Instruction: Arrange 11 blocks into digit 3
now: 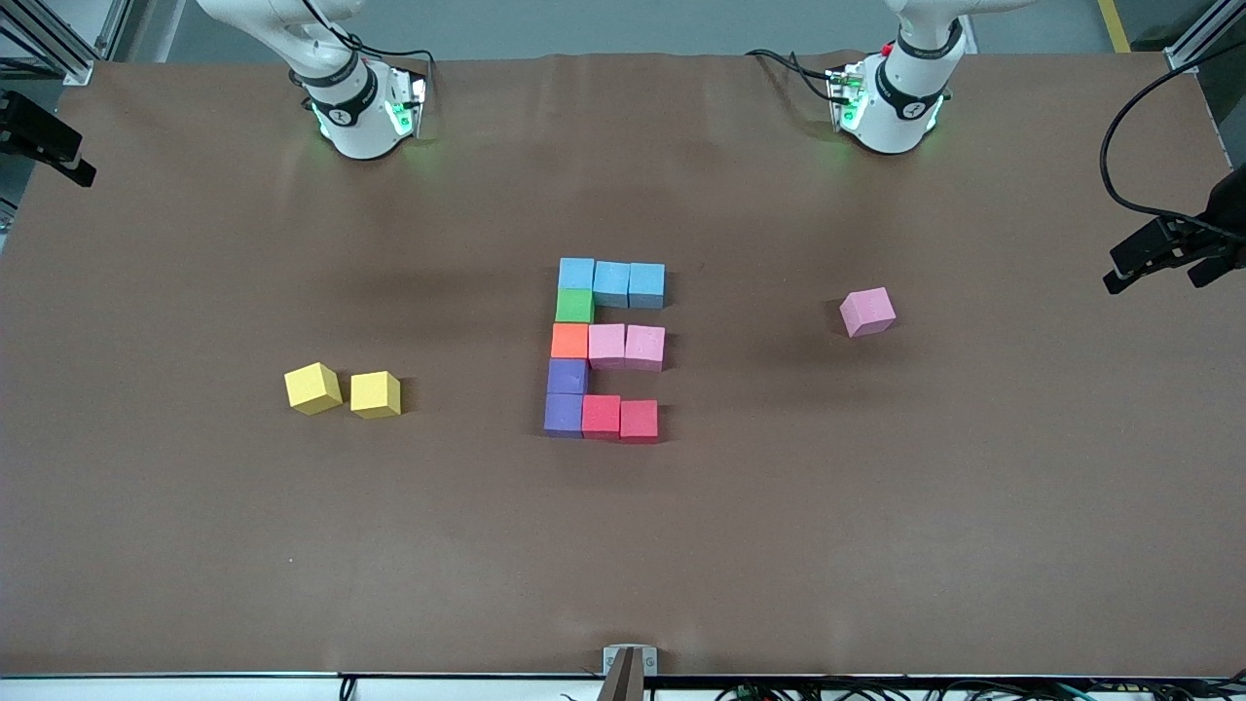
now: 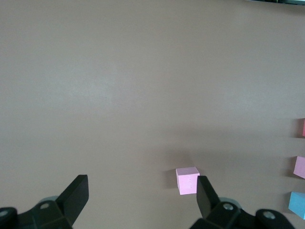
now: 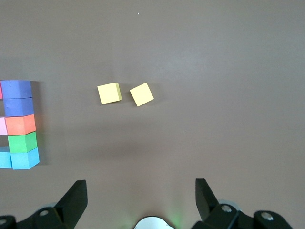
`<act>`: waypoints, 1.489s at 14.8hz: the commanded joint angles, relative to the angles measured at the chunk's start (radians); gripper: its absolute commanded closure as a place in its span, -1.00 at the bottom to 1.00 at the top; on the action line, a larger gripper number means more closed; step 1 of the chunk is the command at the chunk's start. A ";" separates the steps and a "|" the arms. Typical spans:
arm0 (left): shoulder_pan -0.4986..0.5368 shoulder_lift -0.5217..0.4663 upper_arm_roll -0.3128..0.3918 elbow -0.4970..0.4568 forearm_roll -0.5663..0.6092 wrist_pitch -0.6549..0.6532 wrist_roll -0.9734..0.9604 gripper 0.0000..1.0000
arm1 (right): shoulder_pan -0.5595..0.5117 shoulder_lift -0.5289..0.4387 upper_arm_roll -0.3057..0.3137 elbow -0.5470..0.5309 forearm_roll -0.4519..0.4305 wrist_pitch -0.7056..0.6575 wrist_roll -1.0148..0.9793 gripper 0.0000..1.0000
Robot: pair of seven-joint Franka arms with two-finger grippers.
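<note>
Two yellow cubes lie just beside each other toward the right arm's end of the table, well apart from the figure at mid-table. Eleven touching blocks make up the digit 3: a column of one light blue corner block, then green block, orange block and two purple blocks, running toward the front camera. Three bars reach from it toward the left arm's end: the blue bar farthest from the camera, the pink bar in the middle, the red bar nearest. A loose pink cube sits alone, slightly turned, toward the left arm's end, near the level of the green block. Both arms wait up high. The right gripper hangs over bare table near the yellow cubes, its fingers spread wide and holding nothing. The left gripper hangs over the table by the loose pink cube, fingers likewise spread and empty.
</note>
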 commanded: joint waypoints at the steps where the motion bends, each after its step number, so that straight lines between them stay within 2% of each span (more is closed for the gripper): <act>1: -0.027 0.009 0.022 0.024 -0.004 -0.009 0.000 -1.00 | -0.007 -0.010 0.005 -0.009 -0.014 0.003 0.005 -1.00; 2: -0.041 0.007 0.028 0.024 -0.004 -0.009 -0.002 -1.00 | -0.006 -0.010 0.006 -0.009 -0.014 0.003 0.005 -1.00; 4: -0.102 0.006 0.097 0.024 -0.004 -0.009 0.000 -1.00 | -0.006 -0.008 0.006 -0.009 -0.016 0.009 0.005 -1.00; 5: -0.108 0.004 0.110 0.026 -0.003 -0.009 0.003 -1.00 | -0.006 -0.010 0.005 -0.009 -0.016 0.012 0.005 -1.00; 15: -0.108 -0.002 0.104 0.029 0.000 -0.041 0.014 -1.00 | -0.007 -0.005 0.006 -0.011 -0.016 0.019 0.008 -1.00; 19: -0.118 0.033 0.101 0.114 0.002 -0.046 0.009 -1.00 | -0.007 -0.005 0.005 -0.011 -0.016 0.020 0.009 -1.00; 22: -0.111 0.035 0.096 0.140 0.020 -0.087 0.011 -1.00 | -0.009 -0.005 0.005 -0.011 -0.018 0.019 0.009 -1.00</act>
